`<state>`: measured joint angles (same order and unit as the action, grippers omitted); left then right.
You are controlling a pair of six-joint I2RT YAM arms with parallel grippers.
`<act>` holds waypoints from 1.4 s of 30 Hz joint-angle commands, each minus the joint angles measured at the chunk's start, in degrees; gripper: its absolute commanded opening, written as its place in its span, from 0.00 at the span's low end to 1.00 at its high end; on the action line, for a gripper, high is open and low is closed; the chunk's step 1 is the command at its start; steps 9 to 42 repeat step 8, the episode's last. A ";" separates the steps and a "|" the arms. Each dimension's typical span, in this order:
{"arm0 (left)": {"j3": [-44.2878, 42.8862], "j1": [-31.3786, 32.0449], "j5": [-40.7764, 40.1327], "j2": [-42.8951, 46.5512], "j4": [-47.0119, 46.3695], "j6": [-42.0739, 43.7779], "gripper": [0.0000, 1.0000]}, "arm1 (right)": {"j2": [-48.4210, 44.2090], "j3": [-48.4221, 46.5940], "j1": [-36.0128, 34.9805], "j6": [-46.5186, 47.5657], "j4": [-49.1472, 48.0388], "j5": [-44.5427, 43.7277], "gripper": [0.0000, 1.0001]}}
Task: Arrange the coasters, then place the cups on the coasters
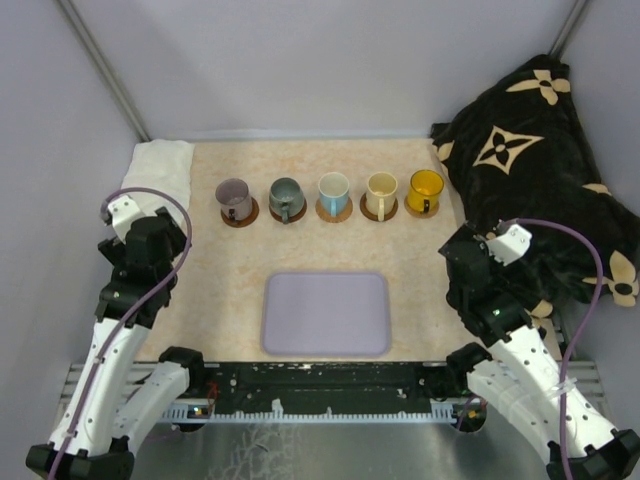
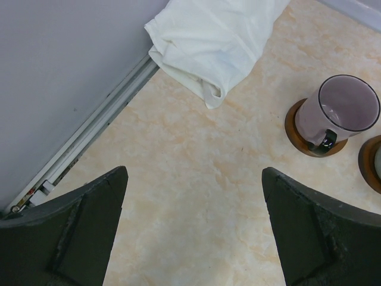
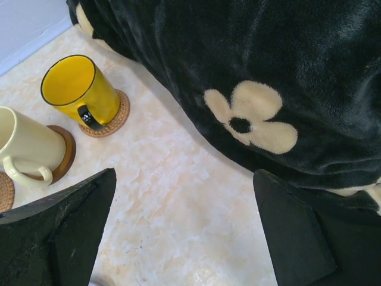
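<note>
Five cups stand in a row at the back of the table, each upright on a round brown coaster: purplish (image 1: 234,198), grey-green (image 1: 286,197), white and blue (image 1: 333,191), cream (image 1: 381,191) and yellow (image 1: 424,189). The left wrist view shows the purplish cup (image 2: 339,110) on its dark coaster (image 2: 296,132), far right of my open left gripper (image 2: 194,173). In the right wrist view the yellow cup (image 3: 80,89) sits on a woven coaster (image 3: 118,121) and the cream cup (image 3: 27,143) on a darker coaster (image 3: 65,156), both up-left of my open right gripper (image 3: 184,174). Only bare table lies between either pair of fingers.
A lavender tray (image 1: 325,313) lies in the near middle. A folded white cloth (image 1: 160,165) lies at the back left, by the wall rail (image 2: 89,128). A black blanket with cream flowers (image 1: 540,150) fills the right side, close beside the right gripper (image 1: 465,250).
</note>
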<state>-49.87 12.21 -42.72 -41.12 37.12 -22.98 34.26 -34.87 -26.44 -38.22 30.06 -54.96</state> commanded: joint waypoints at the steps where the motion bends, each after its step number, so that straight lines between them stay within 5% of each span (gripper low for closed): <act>1: -0.14 -0.34 -2.69 -0.41 2.30 -1.84 1.00 | -0.26 -0.27 0.38 -1.38 -1.41 -1.55 0.99; 42: 0.23 -0.34 -2.38 0.10 1.88 -2.33 1.00 | -0.01 -0.07 0.42 -1.25 -1.68 -1.40 0.99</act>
